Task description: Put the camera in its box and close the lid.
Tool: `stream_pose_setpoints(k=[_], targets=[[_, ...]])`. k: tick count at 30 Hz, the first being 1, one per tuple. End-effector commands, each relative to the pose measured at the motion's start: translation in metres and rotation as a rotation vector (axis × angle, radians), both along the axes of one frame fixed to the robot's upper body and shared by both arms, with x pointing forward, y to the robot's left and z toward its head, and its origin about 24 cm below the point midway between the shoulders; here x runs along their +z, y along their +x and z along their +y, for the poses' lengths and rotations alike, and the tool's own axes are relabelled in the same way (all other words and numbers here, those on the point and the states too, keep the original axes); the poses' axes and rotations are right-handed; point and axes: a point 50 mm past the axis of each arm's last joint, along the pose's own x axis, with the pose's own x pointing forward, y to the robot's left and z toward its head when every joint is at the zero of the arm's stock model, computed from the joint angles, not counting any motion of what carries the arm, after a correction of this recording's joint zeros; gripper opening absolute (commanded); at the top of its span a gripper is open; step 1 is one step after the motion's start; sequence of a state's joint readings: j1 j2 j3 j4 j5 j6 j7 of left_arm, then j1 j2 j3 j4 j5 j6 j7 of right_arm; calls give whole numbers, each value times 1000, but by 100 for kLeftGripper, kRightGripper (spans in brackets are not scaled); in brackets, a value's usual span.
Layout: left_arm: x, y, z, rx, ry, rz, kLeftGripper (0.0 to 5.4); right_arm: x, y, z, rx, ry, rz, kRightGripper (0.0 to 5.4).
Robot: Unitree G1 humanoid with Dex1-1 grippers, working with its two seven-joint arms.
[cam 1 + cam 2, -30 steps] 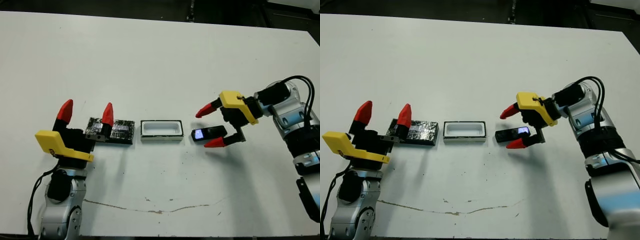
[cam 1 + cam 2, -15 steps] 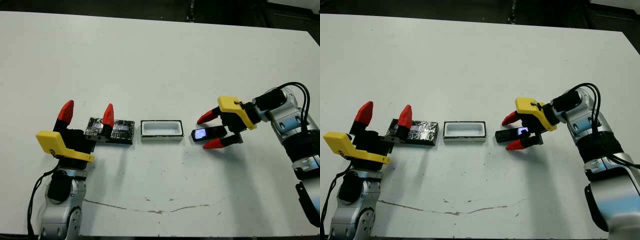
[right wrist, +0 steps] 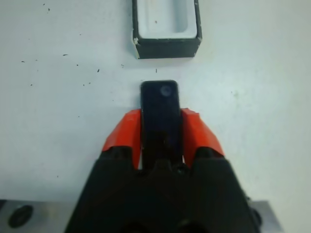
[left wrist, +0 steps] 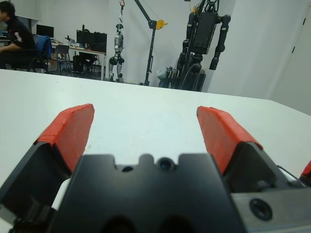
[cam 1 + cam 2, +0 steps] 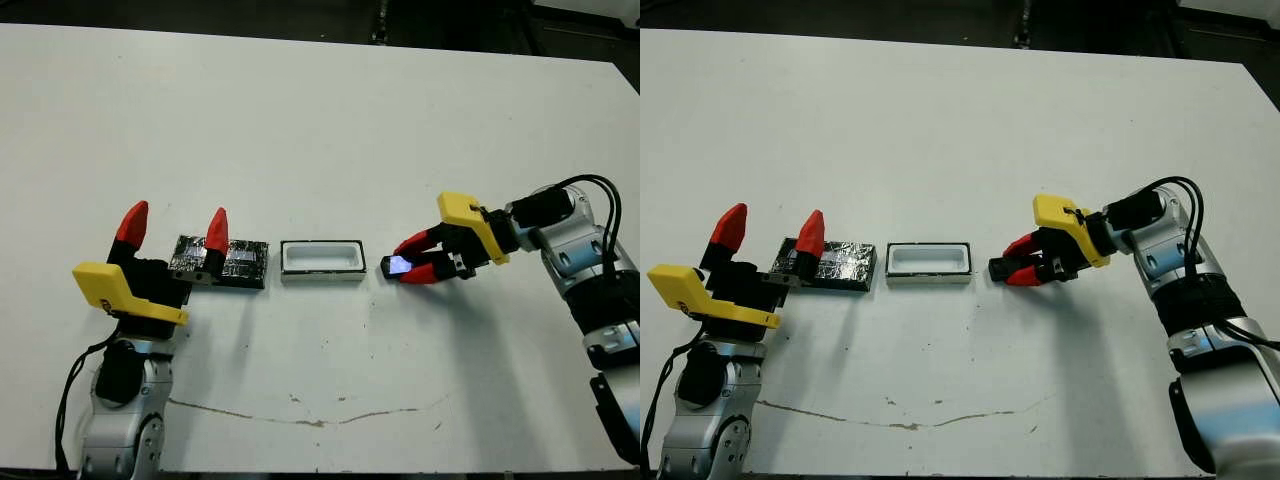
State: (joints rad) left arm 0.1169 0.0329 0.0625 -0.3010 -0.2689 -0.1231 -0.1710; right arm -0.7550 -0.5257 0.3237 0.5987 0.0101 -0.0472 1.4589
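Three task items lie in a row on the counter (image 5: pixel 320 130), one of each. Camera (image 3: pixel 160 114): slim black bar, smooth and glossy, with a bluish-white patch at the end facing the box. It sits just right of the box, apart from it, short end toward it. Box (image 5: pixel 322 261): shallow rectangular tray, white matte inner walls and rim, dark outer sides, open. Lid (image 5: pixel 238 262): flat black rectangle with a crinkly, glossy face, lying just left of the box.

Two end effectors are in view, each with two red-tipped, wedge-shaped fingers on a black body with a yellow housing. Right end effector (image 3: pixel 161 127): fingers closed against both long sides of the camera, clamped on it at counter level. Left end effector (image 5: pixel 174 227): fingers spread apart, pointing up, gripping nothing; one red tip shows in front of the lid's left end.

Counter surface: white, matte, speckled with small dark marks, with a thin brownish line along the near edge.

Room, from the left wrist view: white walls, black humanoid frames on stands, desks with monitors, and one seated person (image 4: pixel 13 31) at the far side.
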Motion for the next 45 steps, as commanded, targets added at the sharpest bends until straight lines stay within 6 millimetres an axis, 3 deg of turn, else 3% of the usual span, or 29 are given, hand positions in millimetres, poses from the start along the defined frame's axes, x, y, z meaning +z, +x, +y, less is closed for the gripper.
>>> stream_pose_setpoints(k=[1,11,20,26,37,45], targets=[[-5,-1,2,8,-2,21,540,-9,-2,-2,-20,23,12,164],[-5,-1,1,11,-3,28,540,25,6,2,-145,86,-108,164],[-6,-2,0,5,-6,32,540,50,13,25,-226,208,-133,164],[-6,-2,0,7,1,34,540,52,17,46,-225,328,-40,164],[-6,-1,0,-2,5,34,540,43,17,96,-121,304,11,164],[-6,-1,1,1,4,36,540,33,14,115,-33,321,30,164]])
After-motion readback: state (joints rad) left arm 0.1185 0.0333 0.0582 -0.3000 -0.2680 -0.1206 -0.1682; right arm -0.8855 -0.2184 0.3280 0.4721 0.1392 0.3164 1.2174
